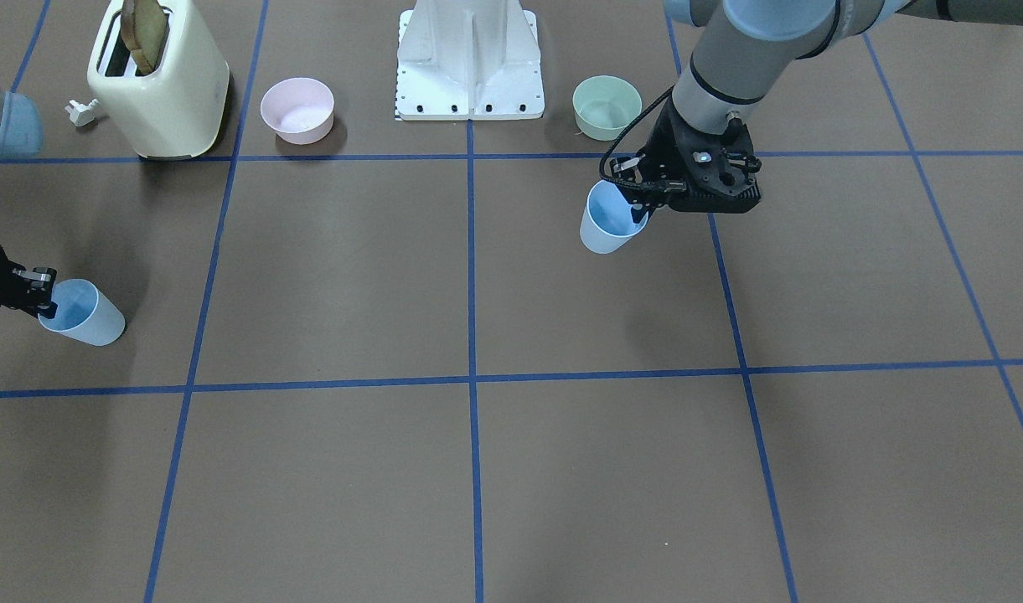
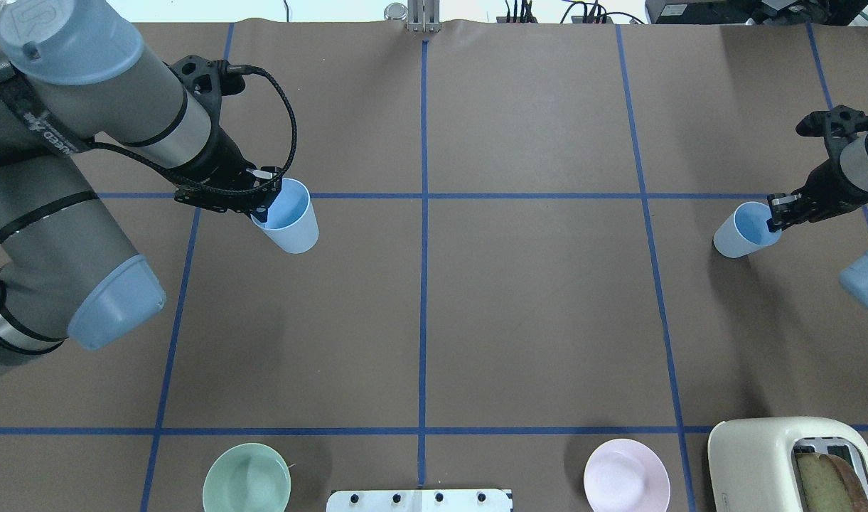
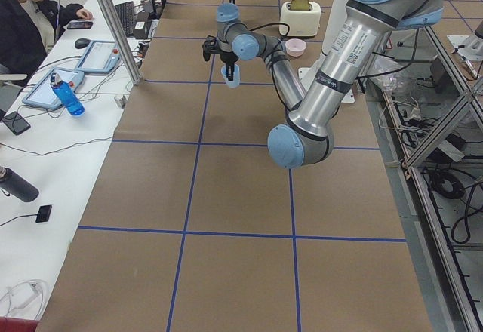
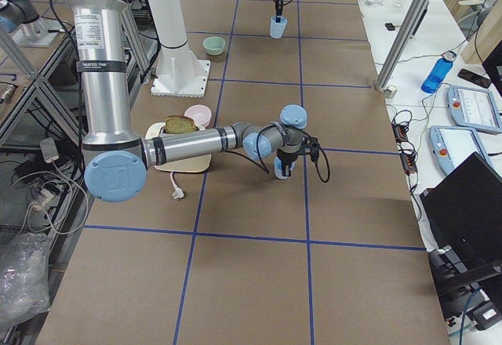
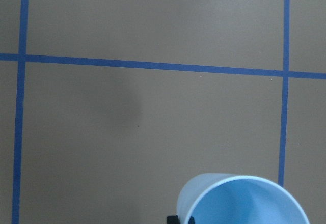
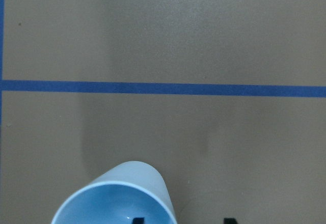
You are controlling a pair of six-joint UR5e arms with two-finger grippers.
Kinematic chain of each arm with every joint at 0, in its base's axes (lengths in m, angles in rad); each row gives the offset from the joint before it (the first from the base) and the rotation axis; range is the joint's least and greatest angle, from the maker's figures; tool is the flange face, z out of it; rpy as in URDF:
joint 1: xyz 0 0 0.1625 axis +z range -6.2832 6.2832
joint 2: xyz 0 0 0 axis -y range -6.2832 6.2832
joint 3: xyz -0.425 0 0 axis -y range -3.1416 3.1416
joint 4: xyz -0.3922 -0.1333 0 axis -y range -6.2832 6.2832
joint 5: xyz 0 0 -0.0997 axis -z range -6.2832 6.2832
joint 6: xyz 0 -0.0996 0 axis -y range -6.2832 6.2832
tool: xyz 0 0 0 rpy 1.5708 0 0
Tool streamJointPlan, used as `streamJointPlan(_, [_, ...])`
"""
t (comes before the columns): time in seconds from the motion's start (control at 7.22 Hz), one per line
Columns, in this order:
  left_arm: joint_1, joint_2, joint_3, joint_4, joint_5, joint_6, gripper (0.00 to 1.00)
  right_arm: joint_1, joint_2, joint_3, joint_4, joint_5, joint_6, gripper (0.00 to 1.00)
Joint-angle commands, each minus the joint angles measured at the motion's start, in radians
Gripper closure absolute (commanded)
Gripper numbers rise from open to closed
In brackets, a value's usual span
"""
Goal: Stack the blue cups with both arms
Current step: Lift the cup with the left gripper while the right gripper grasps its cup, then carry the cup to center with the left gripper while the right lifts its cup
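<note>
Two light-blue cups are in view, one at each gripper. My left gripper (image 2: 263, 206) is shut on the rim of one blue cup (image 2: 289, 219), which hangs tilted a little above the table; it also shows in the front view (image 1: 609, 222) and at the bottom of the left wrist view (image 5: 244, 203). My right gripper (image 2: 776, 215) is closing on the rim of the other blue cup (image 2: 743, 231), with one finger inside and one outside. That cup shows at the far left of the front view (image 1: 84, 312) and in the right wrist view (image 6: 117, 196). The cups are far apart.
A cream toaster (image 1: 163, 84) with toast, a pink bowl (image 1: 297, 109), the white base (image 1: 469, 67) and a green bowl (image 1: 607, 106) stand along the robot's side of the table. A small white plug (image 1: 81, 111) lies by the toaster.
</note>
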Motion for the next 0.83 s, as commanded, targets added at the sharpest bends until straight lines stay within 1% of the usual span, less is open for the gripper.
streamJointPlan(0.0, [0.009,-0.036,0.038,0.000,0.000,-0.001,1.00,0.002,0.013,0.021,-0.003,0.006,-0.004,1.00])
streamJointPlan(0.14, [0.024,-0.076,0.090,-0.003,0.003,-0.035,1.00,0.002,0.030,0.038,-0.021,0.020,-0.004,1.00])
streamJointPlan(0.28, [0.064,-0.118,0.132,-0.008,0.055,-0.067,1.00,0.043,0.088,0.042,-0.113,0.046,-0.010,1.00])
streamJointPlan(0.42, [0.113,-0.156,0.179,-0.023,0.089,-0.123,1.00,0.071,0.193,0.045,-0.246,0.066,-0.013,1.00])
streamJointPlan(0.55, [0.139,-0.199,0.247,-0.066,0.101,-0.168,1.00,0.079,0.296,0.052,-0.372,0.064,-0.015,1.00])
streamJointPlan(0.69, [0.185,-0.240,0.323,-0.124,0.160,-0.211,1.00,0.077,0.355,0.053,-0.438,0.063,-0.012,1.00])
